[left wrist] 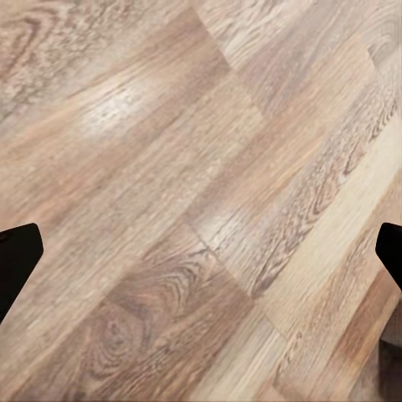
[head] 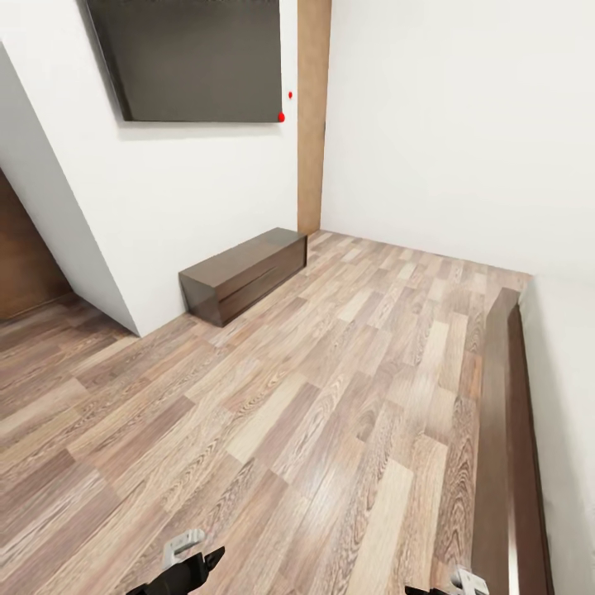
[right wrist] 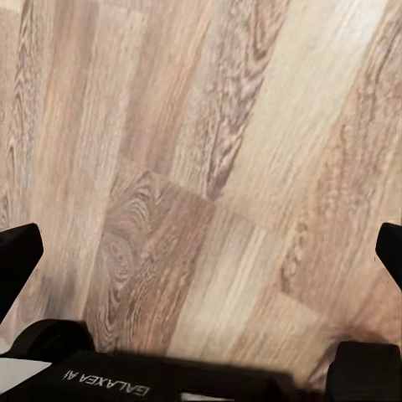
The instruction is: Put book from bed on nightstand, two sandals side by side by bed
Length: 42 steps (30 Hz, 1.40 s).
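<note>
At the right edge of the head view lies the bed [head: 529, 463]. Both the left gripper [left wrist: 201, 260] and the right gripper [right wrist: 201, 260] hang over the floor [head: 314, 397], jaws apart and empty.

The bedroom's wood-plank floor [head: 314, 397] spreads across the head view, meeting white walls [head: 446, 124] at twelve and ten o'clock. The bed [head: 570, 397] shows at three to five o'clock: its dark brown frame rail [head: 504, 430] runs along the whitish mattress edge.
</note>
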Tool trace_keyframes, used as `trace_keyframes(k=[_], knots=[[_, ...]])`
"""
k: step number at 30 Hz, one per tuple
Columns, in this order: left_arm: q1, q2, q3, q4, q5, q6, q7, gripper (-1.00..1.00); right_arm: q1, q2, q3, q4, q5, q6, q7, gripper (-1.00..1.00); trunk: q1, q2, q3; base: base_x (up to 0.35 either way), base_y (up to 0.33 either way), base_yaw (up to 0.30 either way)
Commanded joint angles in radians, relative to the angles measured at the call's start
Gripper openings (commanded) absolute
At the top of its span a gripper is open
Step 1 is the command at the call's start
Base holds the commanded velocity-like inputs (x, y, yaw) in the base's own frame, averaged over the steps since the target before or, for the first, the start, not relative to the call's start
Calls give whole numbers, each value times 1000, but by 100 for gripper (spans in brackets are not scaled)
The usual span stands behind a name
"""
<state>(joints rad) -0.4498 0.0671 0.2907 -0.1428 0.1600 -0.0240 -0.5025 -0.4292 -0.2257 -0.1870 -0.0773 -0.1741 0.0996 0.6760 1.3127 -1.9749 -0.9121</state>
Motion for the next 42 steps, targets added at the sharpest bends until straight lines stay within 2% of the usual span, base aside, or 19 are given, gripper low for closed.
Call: trace_keyframes(k=[1,5,15,42], knots=[[0,0,-4,2,9,-2,-3,100,0,0,-3,19,-9,11,4,100,-4,7,2,0,0,0],[0,0,-4,2,9,-2,-4,100,0,0,-3,82,-10,10,4,100,-19,35,15,0,0,0],[-1,0,-4,2,9,1,-5,100,0,0,-3,148,-9,11,4,100,-58,105,46,0,0,0],[0,0,-5,1,8,3,-5,100,0,3,-4,157,-9,11,4,100,-161,294,131,0,0,0]])
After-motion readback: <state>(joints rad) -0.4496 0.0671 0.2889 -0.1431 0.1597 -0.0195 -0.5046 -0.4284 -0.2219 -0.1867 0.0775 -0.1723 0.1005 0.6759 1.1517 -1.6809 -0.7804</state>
